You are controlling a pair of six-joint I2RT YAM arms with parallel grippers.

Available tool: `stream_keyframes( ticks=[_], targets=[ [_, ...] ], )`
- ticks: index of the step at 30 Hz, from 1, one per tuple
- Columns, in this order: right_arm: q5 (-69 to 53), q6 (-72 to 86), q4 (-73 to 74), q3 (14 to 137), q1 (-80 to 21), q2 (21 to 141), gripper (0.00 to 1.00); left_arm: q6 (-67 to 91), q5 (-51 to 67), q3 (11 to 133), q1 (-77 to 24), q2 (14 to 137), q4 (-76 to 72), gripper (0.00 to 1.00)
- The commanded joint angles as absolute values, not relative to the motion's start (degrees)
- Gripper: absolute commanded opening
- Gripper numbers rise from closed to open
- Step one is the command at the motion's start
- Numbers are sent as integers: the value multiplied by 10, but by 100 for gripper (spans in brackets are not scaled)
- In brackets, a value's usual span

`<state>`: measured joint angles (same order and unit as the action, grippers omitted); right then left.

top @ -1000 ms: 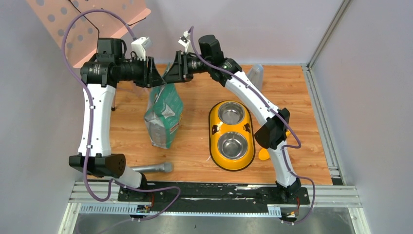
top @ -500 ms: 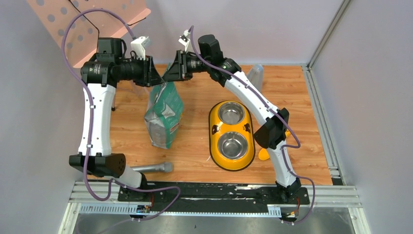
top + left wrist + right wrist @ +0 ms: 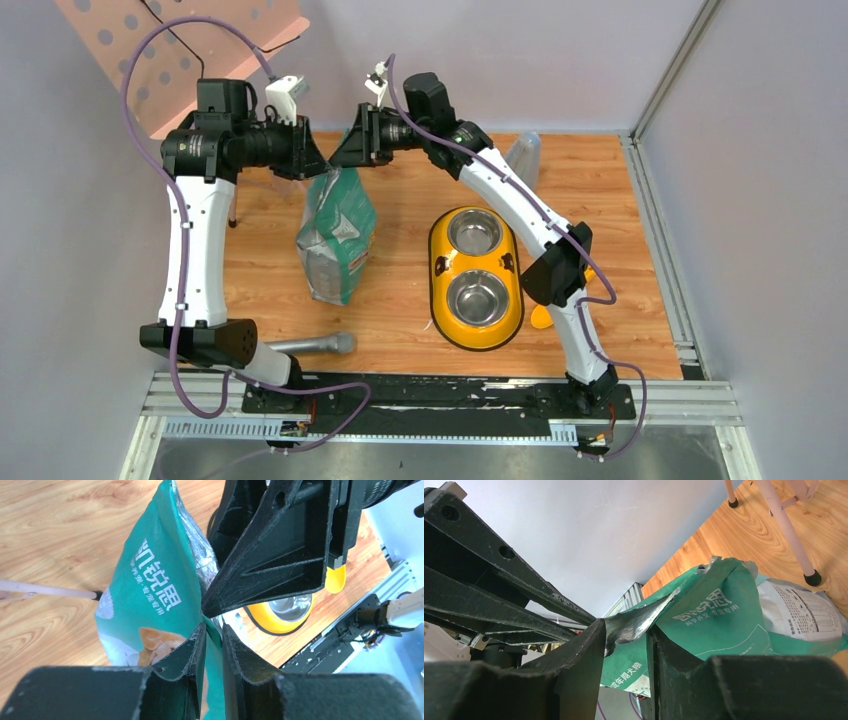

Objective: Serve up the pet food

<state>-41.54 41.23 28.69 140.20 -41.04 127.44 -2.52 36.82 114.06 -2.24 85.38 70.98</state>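
The green-and-silver food bag (image 3: 337, 235) stands on the wooden floor, left of the yellow double-bowl feeder (image 3: 437, 262). My left gripper (image 3: 316, 160) is closing on the bag's top edge from the left. My right gripper (image 3: 342, 154) is part open around the same edge from the right, tip to tip with the left. In the left wrist view the green bag wall (image 3: 150, 595) runs between the jaws of my left gripper (image 3: 212, 630). In the right wrist view a torn silver flap of the bag (image 3: 714, 610) sits in my right gripper (image 3: 626, 630). No kibble shows. Both steel bowls look empty.
A yellow scoop (image 3: 541, 316) lies right of the feeder, mostly behind the right arm. A grey cylinder (image 3: 312, 344) lies near the left base. A clear cup (image 3: 524, 155) stands at the back. A pink perforated stand (image 3: 180, 50) and its legs (image 3: 784, 525) are at the back left.
Both grippers have shifted slightly left and away, the left now closing on the bag's top, the right still part open. The bag's body and the feeder have not moved.
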Motion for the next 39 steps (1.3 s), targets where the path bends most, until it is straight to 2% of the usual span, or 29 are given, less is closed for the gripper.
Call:
stream_keyframes(
  ticks=[1, 3, 6, 10, 13, 17, 18, 19, 21, 22, 32, 39],
  targets=[
    [-391, 404, 281, 1408, -416, 1266, 35, -45, 349, 1141, -23, 846, 720, 24],
    [-389, 404, 283, 1408, -416, 1266, 31, -42, 355, 1129, -23, 846, 717, 22],
    [-392, 406, 283, 1408, -416, 1266, 22, -38, 355, 1118, -24, 843, 711, 12],
    [-388, 403, 284, 1409, -421, 1267, 21, -29, 370, 1109, -23, 842, 702, 0],
    [-339, 393, 305, 1411, -428, 1266, 22, -22, 390, 1100, -23, 845, 697, 0],
    [-327, 390, 310, 1412, -435, 1267, 35, -10, 406, 1096, -24, 847, 697, 0],
    [-326, 386, 311, 1414, -438, 1266, 35, -8, 407, 1096, -23, 847, 696, 0],
    [-321, 382, 313, 1413, -440, 1265, 26, -6, 406, 1097, -24, 846, 695, 0],
    [-286, 363, 327, 1413, -447, 1259, 2, -4, 404, 1102, -23, 846, 694, 0],
    [-261, 355, 340, 1414, -450, 1255, 0, -3, 401, 1105, -23, 846, 695, 0],
    [-205, 284, 373, 1389, -462, 1209, 0, 12, 365, 1106, -23, 840, 687, 0],
    [-120, 249, 419, 1365, -469, 1182, 0, 15, 339, 1109, -23, 832, 673, 0]
  ],
)
